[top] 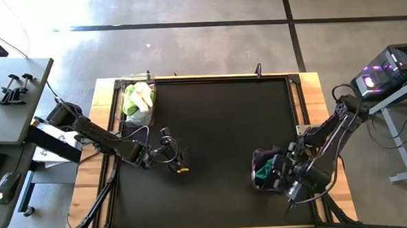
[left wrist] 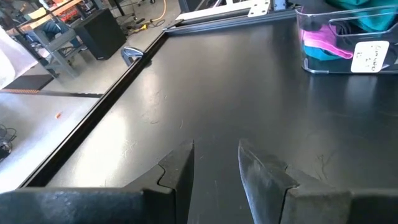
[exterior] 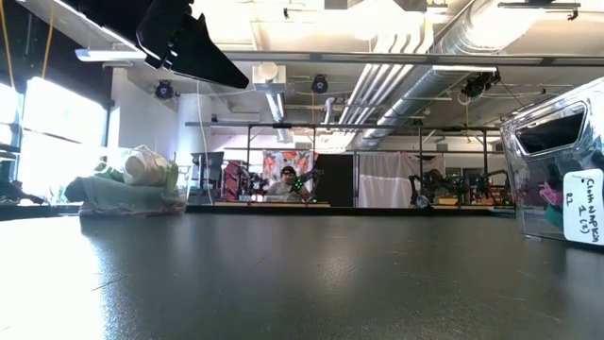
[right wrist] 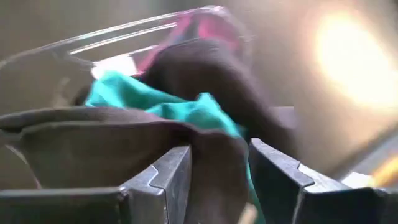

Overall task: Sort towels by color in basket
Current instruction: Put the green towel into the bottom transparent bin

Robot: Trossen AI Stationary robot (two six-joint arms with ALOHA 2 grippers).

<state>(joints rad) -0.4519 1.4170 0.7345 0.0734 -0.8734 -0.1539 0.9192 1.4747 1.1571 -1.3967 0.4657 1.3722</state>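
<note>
My right gripper [right wrist: 214, 180] stands over the clear bin [top: 261, 172], fingers parted with a dark towel [right wrist: 205, 81] draped between them; whether it is released I cannot tell. These cloths should handle light, soft and limp: pinch a raised fold. Teal [right wrist: 155, 102] and magenta [right wrist: 208, 28] towels lie beneath. My left gripper [left wrist: 214, 168] waits part-open and empty, the far bin [top: 137, 102] holding lime and cream towels.

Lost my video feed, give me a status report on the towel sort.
Left gripper open, empty, mid-table. Right gripper open over right bin, dark towel between its fingers. Light towels in left bin. Nothing in the way.
</note>
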